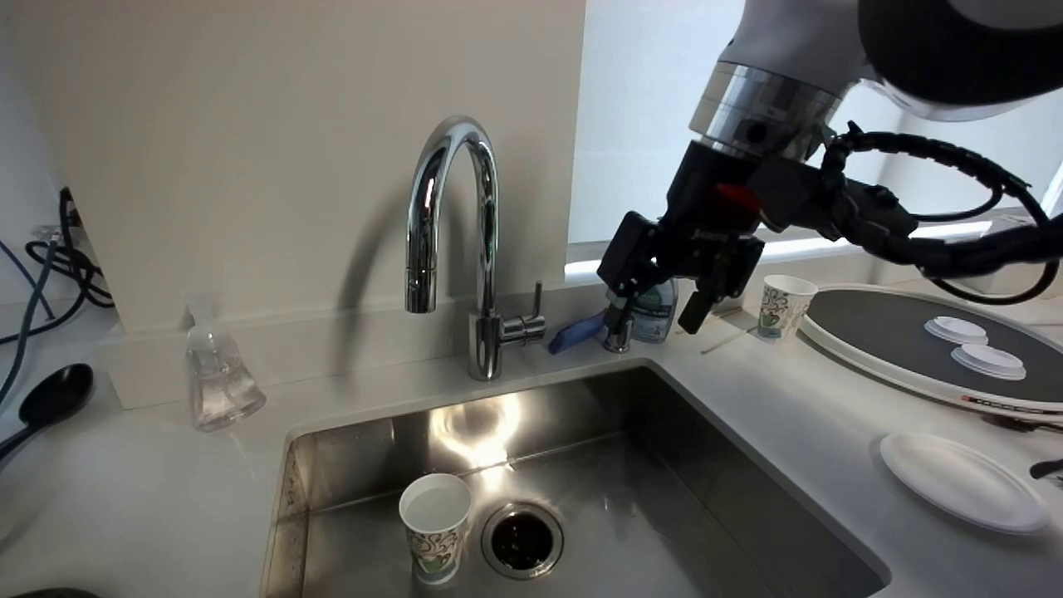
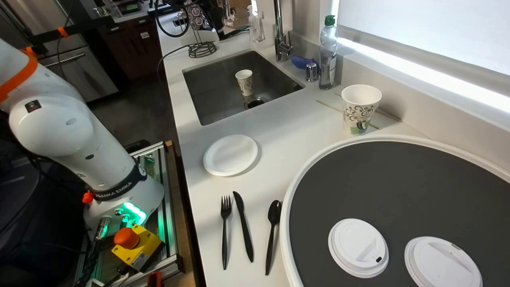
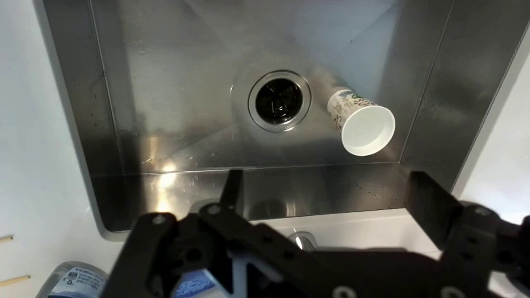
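My gripper (image 3: 326,182) is open and holds nothing. In the wrist view its fingers are wide apart over the sink's faucet-side wall. In an exterior view the gripper (image 1: 653,320) hangs above the counter's back edge, in front of a soap bottle (image 1: 658,309). A patterned paper cup (image 3: 352,109) stands upright in the steel sink (image 3: 186,82), beside the drain (image 3: 279,101). The cup also shows in both exterior views (image 1: 435,531) (image 2: 245,83). It is apart from the fingers. The chrome faucet (image 1: 486,336) stands behind the sink; its base area shows between the fingers (image 3: 304,241).
Near the faucet lie a blue item (image 2: 301,61) and a chrome cap (image 2: 311,72). Another paper cup (image 2: 360,109) stands by thin sticks (image 2: 328,105). A white plate (image 2: 231,155), black fork (image 2: 225,223), knife (image 2: 244,227) and spoon (image 2: 273,223) lie near a round dark tray (image 2: 382,179) with lids (image 2: 358,247).
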### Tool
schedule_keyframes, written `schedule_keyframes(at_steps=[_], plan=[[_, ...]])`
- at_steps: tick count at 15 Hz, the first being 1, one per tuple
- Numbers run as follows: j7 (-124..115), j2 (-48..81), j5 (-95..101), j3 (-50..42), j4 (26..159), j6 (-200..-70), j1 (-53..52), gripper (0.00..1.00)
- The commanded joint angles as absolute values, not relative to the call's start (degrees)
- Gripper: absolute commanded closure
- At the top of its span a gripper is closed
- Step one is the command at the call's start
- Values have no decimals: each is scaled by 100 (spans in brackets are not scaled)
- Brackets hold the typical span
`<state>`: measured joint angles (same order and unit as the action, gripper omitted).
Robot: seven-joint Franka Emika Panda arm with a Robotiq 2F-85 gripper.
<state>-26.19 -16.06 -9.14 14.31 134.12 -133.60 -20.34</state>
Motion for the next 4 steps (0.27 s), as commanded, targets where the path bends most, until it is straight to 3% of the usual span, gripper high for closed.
schedule_keyframes(at_steps=[1,4], plan=[[-2554,-1630,-990,1617,13407,-13339,-1828,0],[-2532,-1635,-988,1613,13409,-13340,-1809,0]])
